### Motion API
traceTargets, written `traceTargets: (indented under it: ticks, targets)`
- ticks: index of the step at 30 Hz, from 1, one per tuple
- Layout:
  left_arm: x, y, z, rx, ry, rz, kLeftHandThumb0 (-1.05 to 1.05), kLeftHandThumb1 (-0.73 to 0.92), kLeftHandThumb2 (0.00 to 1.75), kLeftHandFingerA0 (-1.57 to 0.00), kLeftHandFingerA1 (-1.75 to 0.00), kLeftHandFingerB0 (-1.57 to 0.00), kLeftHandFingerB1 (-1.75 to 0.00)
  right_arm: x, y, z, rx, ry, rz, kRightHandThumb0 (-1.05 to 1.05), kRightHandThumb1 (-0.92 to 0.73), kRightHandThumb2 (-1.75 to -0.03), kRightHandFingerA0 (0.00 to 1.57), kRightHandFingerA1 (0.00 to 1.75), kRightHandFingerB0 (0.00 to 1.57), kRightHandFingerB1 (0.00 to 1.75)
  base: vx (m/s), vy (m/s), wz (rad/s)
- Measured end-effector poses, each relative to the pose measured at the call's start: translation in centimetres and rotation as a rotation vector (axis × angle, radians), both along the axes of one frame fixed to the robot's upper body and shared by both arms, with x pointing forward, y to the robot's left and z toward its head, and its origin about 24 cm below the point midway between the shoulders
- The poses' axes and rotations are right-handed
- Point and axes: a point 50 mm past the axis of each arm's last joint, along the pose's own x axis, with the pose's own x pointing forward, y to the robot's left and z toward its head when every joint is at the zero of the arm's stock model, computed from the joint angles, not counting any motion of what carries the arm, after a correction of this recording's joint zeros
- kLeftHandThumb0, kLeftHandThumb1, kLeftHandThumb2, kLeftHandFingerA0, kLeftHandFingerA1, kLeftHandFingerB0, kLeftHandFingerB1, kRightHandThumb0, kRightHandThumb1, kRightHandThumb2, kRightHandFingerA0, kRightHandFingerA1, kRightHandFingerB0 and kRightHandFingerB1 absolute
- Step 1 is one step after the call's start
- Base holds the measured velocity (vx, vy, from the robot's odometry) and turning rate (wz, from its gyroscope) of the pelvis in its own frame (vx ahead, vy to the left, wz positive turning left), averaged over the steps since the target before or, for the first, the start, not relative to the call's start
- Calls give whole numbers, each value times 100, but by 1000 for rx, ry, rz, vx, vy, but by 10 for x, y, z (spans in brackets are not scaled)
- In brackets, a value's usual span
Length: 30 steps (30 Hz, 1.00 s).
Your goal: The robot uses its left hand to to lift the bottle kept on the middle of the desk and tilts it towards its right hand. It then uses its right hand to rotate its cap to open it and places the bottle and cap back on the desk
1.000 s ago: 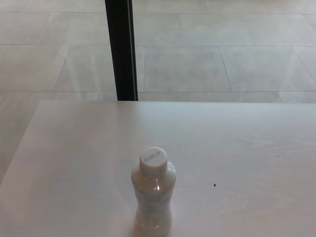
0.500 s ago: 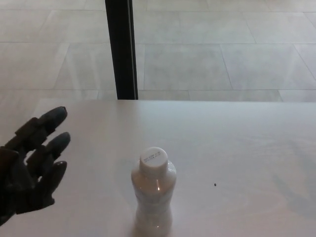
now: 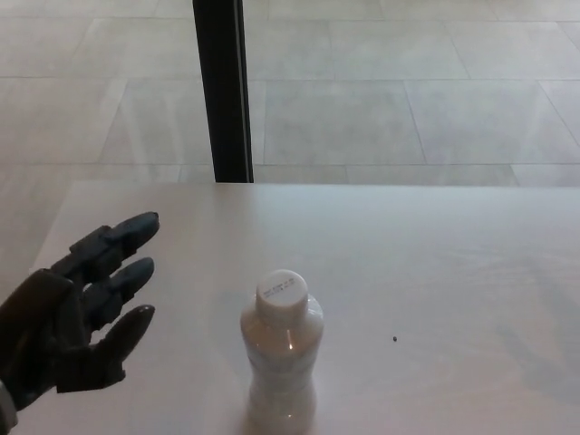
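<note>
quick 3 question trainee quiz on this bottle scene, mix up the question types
1. True or false: the left hand is gripping the bottle.
2. Where is the cap? A) lying on the desk B) on the bottle C) in the right hand
3. Fill in: the left hand's fingers are ____ (apart/closed).

Key:
1. False; the hand is beside the bottle, apart from it.
2. B
3. apart
</note>
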Motion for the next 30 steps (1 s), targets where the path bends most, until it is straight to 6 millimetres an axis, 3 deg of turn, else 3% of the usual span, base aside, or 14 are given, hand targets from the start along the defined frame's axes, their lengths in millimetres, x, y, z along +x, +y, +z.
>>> traceTargets:
  ticks: [2,4,7,8,12,15,21,22,23,24,25,26,29,30]
  targets:
    - [1,-1,-2,37,12,-8,-95,51,96,0,-23,0,-11,-1,0,0,5,3,1,-80,-57,-98,2,44,1,29,0,0,0]
    - [2,-2,-3,74,17,-16,-87,64,60,0,0,0,0,-1,0,0,9,3,2,-77,-56,-98,3,44,2,29,0,0,0]
    - [4,-8,-5,125,23,-40,-88,63,59,0,0,0,0,-1,0,1,16,1,5,-77,-56,-97,3,44,2,29,0,0,0]
    - [4,-10,-6,135,25,-46,-105,56,99,0,-17,0,-5,-1,0,1,19,2,6,-81,-58,-97,2,44,0,26,0,0,0]
    - [5,-20,-10,160,24,-72,-105,57,102,0,-20,0,-6,0,0,2,28,4,9,-77,-58,-97,2,44,1,29,0,0,0]
    - [7,-34,-12,196,15,-111,-94,66,60,0,0,0,0,2,3,3,30,4,19,-79,-58,-96,8,47,0,30,0,0,0]
    - [9,-59,-12,207,-19,-155,-96,67,61,0,0,0,0,5,8,2,46,10,39,-77,-58,-92,8,46,5,36,0,0,0]
    - [10,-62,-11,214,-26,-158,-97,67,61,0,0,0,0,6,9,2,49,9,41,-73,-74,-63,14,36,9,26,0,0,0]
    - [10,-64,-11,222,-31,-159,-99,69,61,0,0,0,0,7,10,2,53,7,43,-38,-42,-101,0,50,0,50,0,0,0]
    - [11,-66,-11,236,-35,-160,-99,69,61,0,0,0,0,8,11,2,57,5,46,-38,-42,-101,0,50,0,50,0,0,0]
    - [11,-67,-11,250,-37,-162,-101,54,107,0,-26,0,-11,8,11,2,61,4,47,-38,-44,-102,0,50,0,50,0,0,0]
    - [11,-68,-11,260,-40,-162,-102,54,107,0,-26,0,-10,9,12,2,65,3,47,-76,-58,-92,8,46,4,36,0,0,0]
    - [11,-67,-12,298,-43,-156,-103,55,107,0,-24,0,-9,10,13,2,72,0,49,-75,-71,-63,15,35,9,27,0,0,0]
    - [11,-65,-12,311,-43,-152,-105,56,108,0,-23,0,-8,10,13,2,73,0,49,-38,-43,-102,0,50,0,50,0,0,0]
